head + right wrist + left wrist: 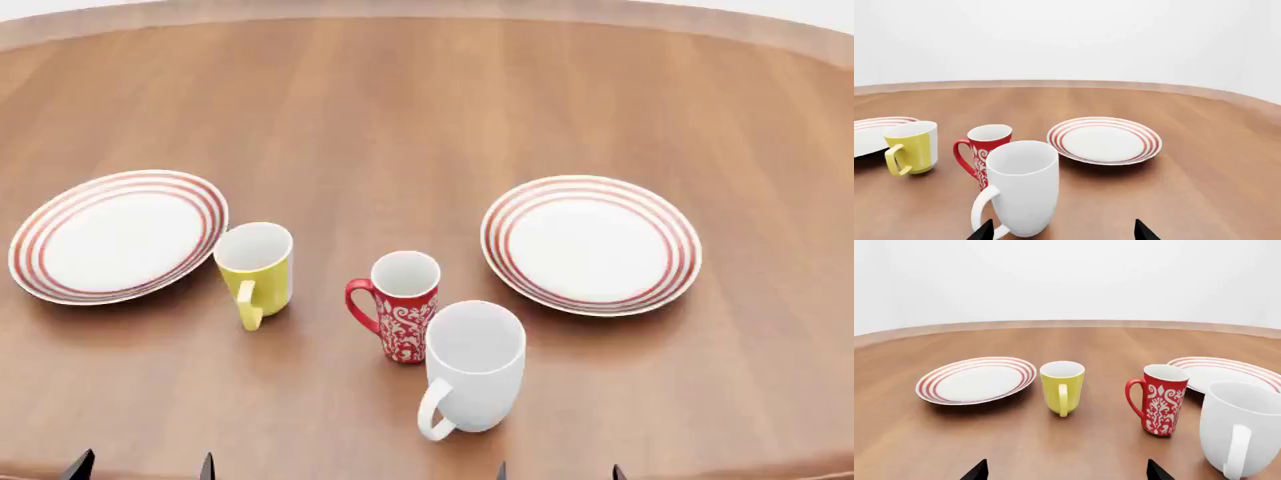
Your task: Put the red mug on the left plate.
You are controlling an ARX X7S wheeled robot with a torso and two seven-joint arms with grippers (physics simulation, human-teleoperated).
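The red mug (404,315) with its white scroll pattern stands upright near the table's middle, handle toward the left; it also shows as the red mug (1159,399) and the red mug (985,151). The left plate (118,235), white with red rings, lies at the far left, also seen as the left plate (977,380). My left gripper (140,468) stays open at the near edge, well short of the mugs, its tips wide apart around the left gripper (1066,472). My right gripper (558,472) is open too, and the right gripper (1062,231) sits just in front of the white mug.
A yellow mug (255,270) stands between the left plate and the red mug. A larger white mug (470,368) stands right in front of the red mug, nearly touching it. A second ringed plate (590,243) lies to the right. The wooden table's far edge (427,10) curves.
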